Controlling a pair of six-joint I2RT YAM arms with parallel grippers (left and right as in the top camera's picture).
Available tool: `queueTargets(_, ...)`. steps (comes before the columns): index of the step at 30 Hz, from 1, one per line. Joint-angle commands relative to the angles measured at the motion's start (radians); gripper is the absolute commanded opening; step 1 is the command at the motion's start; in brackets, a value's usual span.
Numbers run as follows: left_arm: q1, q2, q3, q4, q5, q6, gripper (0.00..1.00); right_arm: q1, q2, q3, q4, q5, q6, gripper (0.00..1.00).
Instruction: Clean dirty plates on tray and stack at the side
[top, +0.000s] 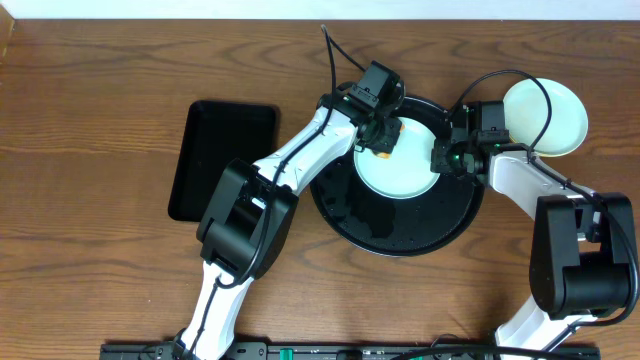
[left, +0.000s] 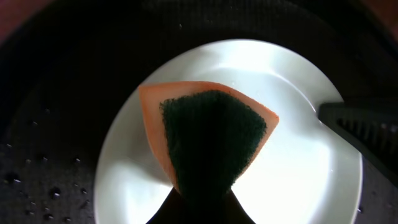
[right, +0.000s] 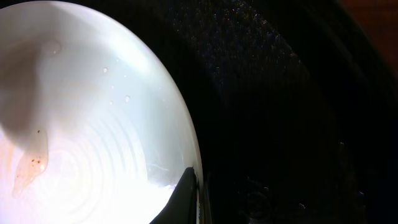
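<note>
Sponge (left: 208, 134) clenched in left gripper (top: 382, 142), down on plate (top: 400, 168) inside tray (top: 400, 238). Rim of same plate pinched by right gripper (top: 447, 158). Beside tray, on table (top: 100, 260), second plate (top: 548, 115).

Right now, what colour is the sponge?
Orange sponge with a dark green scrub face; left wrist view shows it best.

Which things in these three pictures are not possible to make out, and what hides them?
1. Overhead: the left gripper and sponge hide part of the plate.
2. Overhead: the side plate, seen from above, may cover others.
3. Right wrist: frame edges cut off the plate.
4. Left wrist: the left gripper is only a dark silhouette.
</note>
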Motion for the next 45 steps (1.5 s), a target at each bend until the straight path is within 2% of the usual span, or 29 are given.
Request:
queueTargets(1,0.005,0.035,-0.001,0.009,-0.040,0.045,0.08,0.021,0.024,-0.012,-0.011,-0.016,-0.007,0.01)
queueTargets(12,0.005,0.120,-0.006,0.018,-0.030,0.044,0.08,0.021,0.024,-0.012,-0.008,-0.016,-0.007,0.01)
queueTargets(20,0.006,0.116,-0.002,-0.033,0.333,0.044,0.07,0.021,0.024,-0.012,-0.004,-0.016,-0.007,0.01)
queueTargets(24,0.018,0.080,0.023,-0.030,0.374,0.040,0.07,0.021,0.024,-0.012,-0.004,-0.016,-0.007,0.01)
queueTargets(29,0.050,-0.072,0.055,-0.016,0.374,0.040,0.08,0.021,0.024,-0.012,-0.004,-0.017,-0.007,0.01)
queueTargets(34,0.108,-0.238,0.056,-0.034,0.365,0.040,0.08,0.021,0.024,-0.012,-0.005,-0.017,-0.007,0.01)
queueTargets(38,0.197,-0.333,0.056,-0.175,0.187,0.040,0.08,0.022,0.024,-0.012,-0.008,-0.016,-0.007,0.01)
queueTargets(42,0.299,-0.334,0.049,-0.367,-0.034,0.040,0.08,0.022,0.024,-0.012,-0.008,-0.017,-0.007,0.01)
queueTargets(45,0.366,-0.327,0.022,-0.443,-0.053,0.040,0.08,0.022,0.024,-0.012,-0.008,-0.017,-0.007,0.01)
